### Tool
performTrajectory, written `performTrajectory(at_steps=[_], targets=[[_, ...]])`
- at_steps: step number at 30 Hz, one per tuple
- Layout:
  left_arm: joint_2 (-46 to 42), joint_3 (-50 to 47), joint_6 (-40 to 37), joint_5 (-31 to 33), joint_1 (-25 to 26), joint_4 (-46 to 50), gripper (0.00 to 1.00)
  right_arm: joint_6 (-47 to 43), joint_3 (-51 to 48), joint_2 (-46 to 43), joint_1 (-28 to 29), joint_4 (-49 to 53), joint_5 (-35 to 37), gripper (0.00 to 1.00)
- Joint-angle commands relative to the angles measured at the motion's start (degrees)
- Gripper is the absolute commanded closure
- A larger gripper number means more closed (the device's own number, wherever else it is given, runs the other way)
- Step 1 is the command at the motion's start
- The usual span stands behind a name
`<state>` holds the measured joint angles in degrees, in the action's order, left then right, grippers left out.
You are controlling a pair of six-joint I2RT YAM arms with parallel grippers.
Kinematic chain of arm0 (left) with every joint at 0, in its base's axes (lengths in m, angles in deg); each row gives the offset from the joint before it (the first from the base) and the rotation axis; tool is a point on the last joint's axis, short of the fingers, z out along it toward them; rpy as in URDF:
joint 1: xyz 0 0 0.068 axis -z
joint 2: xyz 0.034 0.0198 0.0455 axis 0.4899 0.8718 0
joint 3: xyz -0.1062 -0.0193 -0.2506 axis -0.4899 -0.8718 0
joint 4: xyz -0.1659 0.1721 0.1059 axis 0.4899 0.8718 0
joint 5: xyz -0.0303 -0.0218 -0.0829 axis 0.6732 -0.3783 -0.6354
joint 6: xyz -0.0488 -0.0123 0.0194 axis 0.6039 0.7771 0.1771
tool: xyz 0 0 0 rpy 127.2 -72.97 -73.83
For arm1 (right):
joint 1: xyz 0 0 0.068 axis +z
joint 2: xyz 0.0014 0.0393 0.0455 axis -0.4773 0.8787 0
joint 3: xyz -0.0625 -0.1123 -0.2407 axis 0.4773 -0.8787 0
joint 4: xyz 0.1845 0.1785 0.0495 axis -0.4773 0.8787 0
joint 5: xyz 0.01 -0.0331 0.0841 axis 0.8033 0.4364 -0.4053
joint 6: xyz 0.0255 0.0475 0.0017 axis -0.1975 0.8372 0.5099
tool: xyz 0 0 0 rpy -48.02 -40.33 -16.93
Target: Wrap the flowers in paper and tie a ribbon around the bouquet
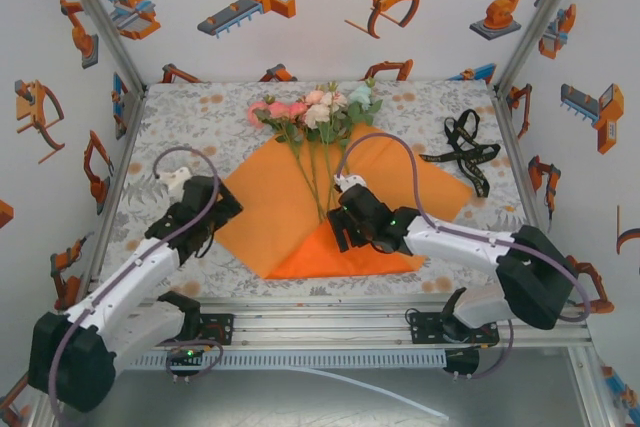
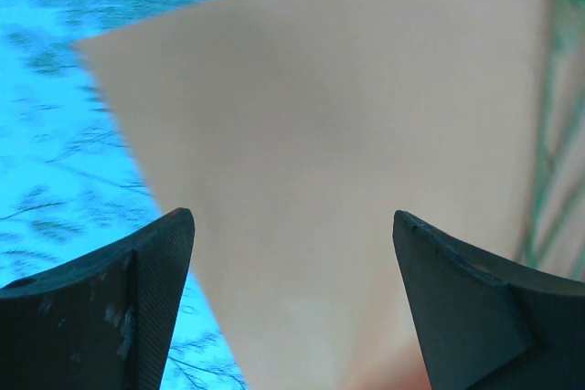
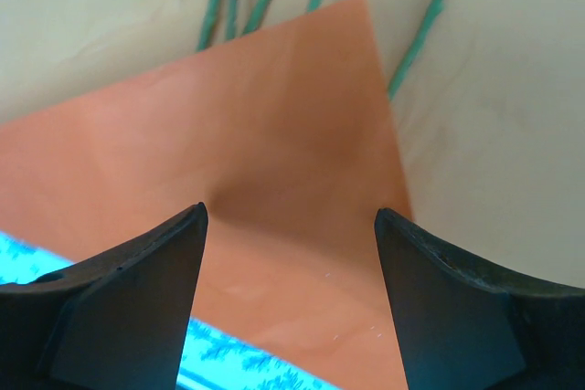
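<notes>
Orange paper (image 1: 400, 187) lay flat as a diamond at the table's centre, thin and matte, its near corner folded over. Flowers (image 1: 318, 109) lay on it, long axis running near to far, blooms at the far corner, thin green stems (image 1: 318, 172) pointing toward the arms. Left gripper (image 2: 292, 216) hovered over the sheet's left corner, jaws apart, holding nothing. Right gripper (image 3: 291, 210) hovered over the folded corner, jaws likewise apart. Black ribbon (image 1: 462, 152) lay loose on the printed tablecloth (image 1: 200, 117), right of the sheet
</notes>
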<state>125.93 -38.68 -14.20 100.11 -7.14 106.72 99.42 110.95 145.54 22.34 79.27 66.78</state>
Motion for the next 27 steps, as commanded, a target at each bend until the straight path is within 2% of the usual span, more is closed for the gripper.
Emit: performTrajectory(at_steps=[1,5,9,12,14,17,20,27], targets=[[0.66,-0.80,2.87,-2.07,-7.11,1.39,0.18,-2.18,1.60,1.28,-2.76,-3.90,4.43,0.32],[4.89,0.68,0.92,-1.08,-13.51,0.20,0.16,-3.18,1.38,3.20,-5.68,-6.44,2.26,0.32],[9.48,1.89,-2.43,0.89,-16.02,-1.79,0.16,-4.05,1.01,4.55,-6.73,-8.46,0.91,0.32],[13.51,1.99,-8.08,-4.85,-18.18,-8.29,0.19,-4.32,0.63,5.30,-7.09,-10.61,-0.85,0.32],[16.06,2.85,-10.30,-7.58,-18.42,-10.97,0.22,-4.67,0.52,5.69,-7.08,-11.67,-1.76,0.32],[19.22,4.36,-10.54,-7.85,-18.58,-11.67,0.25,-5.01,0.89,6.40,-7.13,-11.46,-2.25,0.32],[22.73,5.33,-9.88,-7.76,-19.11,-11.89,0.26,-5.12,0.90,6.34,-7.17,-11.28,-2.27,0.32],[26.95,4.25,-7.93,-13.21,-19.30,-15.89,0.31,-5.78,0.81,5.66,-7.39,-10.74,-1.95,0.32]])
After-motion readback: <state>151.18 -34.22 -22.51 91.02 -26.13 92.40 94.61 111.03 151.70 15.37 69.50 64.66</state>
